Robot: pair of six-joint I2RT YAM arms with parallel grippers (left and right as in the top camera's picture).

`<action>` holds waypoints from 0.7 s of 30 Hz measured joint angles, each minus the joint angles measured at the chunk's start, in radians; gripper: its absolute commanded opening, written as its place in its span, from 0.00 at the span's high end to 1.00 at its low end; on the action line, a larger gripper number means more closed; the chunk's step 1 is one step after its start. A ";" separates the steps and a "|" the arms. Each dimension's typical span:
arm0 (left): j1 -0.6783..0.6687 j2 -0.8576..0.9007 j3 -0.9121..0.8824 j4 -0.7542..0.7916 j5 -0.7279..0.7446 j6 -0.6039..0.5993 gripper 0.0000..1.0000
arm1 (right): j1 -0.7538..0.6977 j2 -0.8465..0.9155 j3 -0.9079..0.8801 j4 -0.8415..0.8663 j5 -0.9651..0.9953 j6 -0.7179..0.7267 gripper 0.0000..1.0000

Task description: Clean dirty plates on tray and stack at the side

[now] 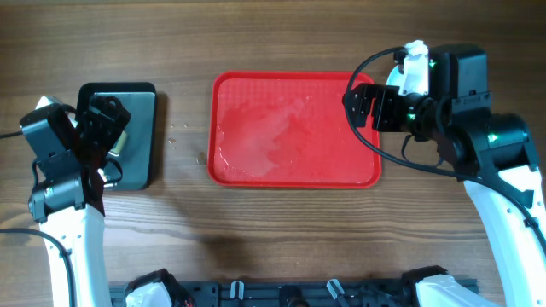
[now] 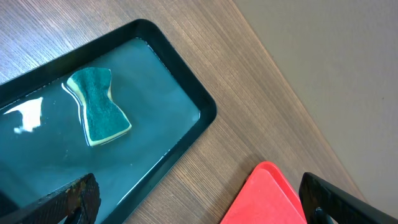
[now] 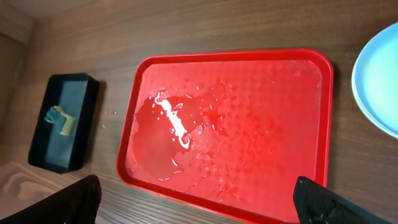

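On the wood-grain tabletop (image 1: pixel 256 239), centred: red plastic tray (image 1: pixel 294 128), rectangular with rounded corners, raised rim, pebbled floor glistening with puddled water. Just beyond its right end, not touching: smooth round pale-blue plate (image 3: pixel 380 78), partly seen. Left pincer (image 2: pixel 196 186) spread wide above glossy black trough (image 2: pixel 180 93) holding waisted green sponge (image 2: pixel 98 106). Right pincer (image 3: pixel 196 185) likewise spread wide.

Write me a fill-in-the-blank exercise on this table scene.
1. The small tray holding the sponge is ___ in colour.
2. The number of plates lying on the red tray is ___.
3. The pale blue plate rests on the ___, outside the red tray.
Missing words: black; zero; table.
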 measured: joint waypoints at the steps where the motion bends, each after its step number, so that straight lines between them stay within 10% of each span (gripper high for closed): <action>1: 0.000 0.000 0.000 0.000 0.000 0.000 0.00 | 0.000 0.000 0.000 0.000 0.000 0.004 0.00; 8: 0.000 0.000 0.000 -0.002 0.000 0.000 0.00 | 0.000 -0.055 -0.046 0.077 0.058 -0.106 0.01; 16: 0.000 0.000 0.000 -0.005 0.000 0.000 0.00 | -0.003 -0.687 -0.999 0.958 0.031 -0.309 0.01; 21: 0.000 0.001 0.000 -0.003 0.000 0.000 0.00 | -0.018 -1.125 -1.327 1.112 0.017 -0.359 0.00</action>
